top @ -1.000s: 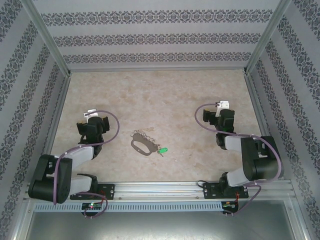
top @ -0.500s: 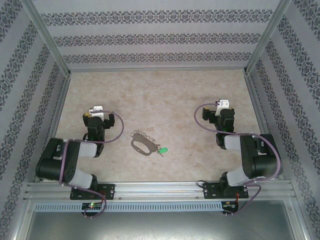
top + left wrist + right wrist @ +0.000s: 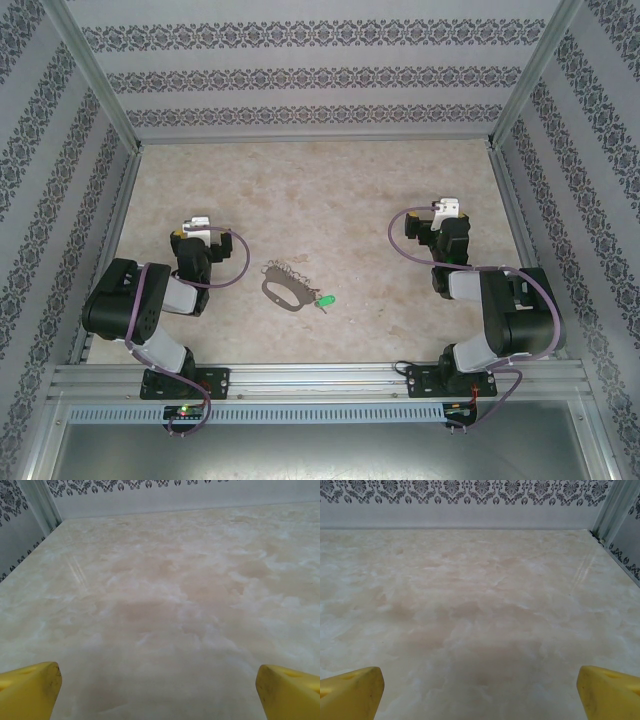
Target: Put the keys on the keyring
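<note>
Keyring [image 3: 283, 290] and key [image 3: 326, 301] lay together on the table [image 3: 350, 180], a little toward 6 o'clock from its middle in the overhead view. The green-headed key sat at the ring's 4 o'clock end. I could not tell whether the two touched or whether the key was already threaded. The fine chain [image 3: 287, 268] trailed off the ring toward 12 o'clock.

Neither arm held anything. The left gripper [image 3: 195, 238] stood well apart at about 10 o'clock from the ring, and the right gripper [image 3: 446, 225] well apart at about 2 o'clock from the key. In each wrist view the yellow fingertips [image 3: 29, 689] [image 3: 350, 692] sat at opposite corners with bare table between them, so both pairs were spread wide.

I judged both pieces light, stiff and thin. Lying flat on that smooth, glossy top, they would likely skate away if nudged from one side. For the key, I would have pinched the plastic head across its flat faces, leaving the metal blade free. For the ring, I would have taken a long side of the oval, clear of whichever end opens. I expected the chain, being loose, to drag along and possibly snag.
</note>
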Action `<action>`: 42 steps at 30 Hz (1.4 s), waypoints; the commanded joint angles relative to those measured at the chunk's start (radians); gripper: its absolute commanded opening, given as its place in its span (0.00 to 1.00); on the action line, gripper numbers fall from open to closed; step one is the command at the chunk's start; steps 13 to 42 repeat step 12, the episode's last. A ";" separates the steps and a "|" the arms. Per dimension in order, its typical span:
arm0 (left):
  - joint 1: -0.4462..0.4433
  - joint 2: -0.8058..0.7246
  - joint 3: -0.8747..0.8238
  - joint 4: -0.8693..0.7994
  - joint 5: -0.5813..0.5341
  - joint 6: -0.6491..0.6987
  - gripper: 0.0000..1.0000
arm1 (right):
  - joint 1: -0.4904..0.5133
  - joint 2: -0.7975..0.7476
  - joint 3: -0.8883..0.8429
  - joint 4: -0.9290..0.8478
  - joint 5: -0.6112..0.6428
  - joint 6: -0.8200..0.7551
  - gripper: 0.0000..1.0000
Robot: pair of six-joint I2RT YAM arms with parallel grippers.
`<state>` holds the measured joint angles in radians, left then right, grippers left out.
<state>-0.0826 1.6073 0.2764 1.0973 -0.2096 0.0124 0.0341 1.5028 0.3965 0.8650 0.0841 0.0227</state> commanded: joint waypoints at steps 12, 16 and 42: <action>0.015 -0.013 0.041 -0.008 0.015 0.008 1.00 | -0.013 0.008 -0.010 0.027 -0.019 0.008 0.98; 0.015 -0.013 0.041 -0.008 0.015 0.008 1.00 | -0.013 0.008 -0.010 0.027 -0.019 0.008 0.98; 0.015 -0.013 0.041 -0.008 0.015 0.008 1.00 | -0.013 0.008 -0.010 0.027 -0.019 0.008 0.98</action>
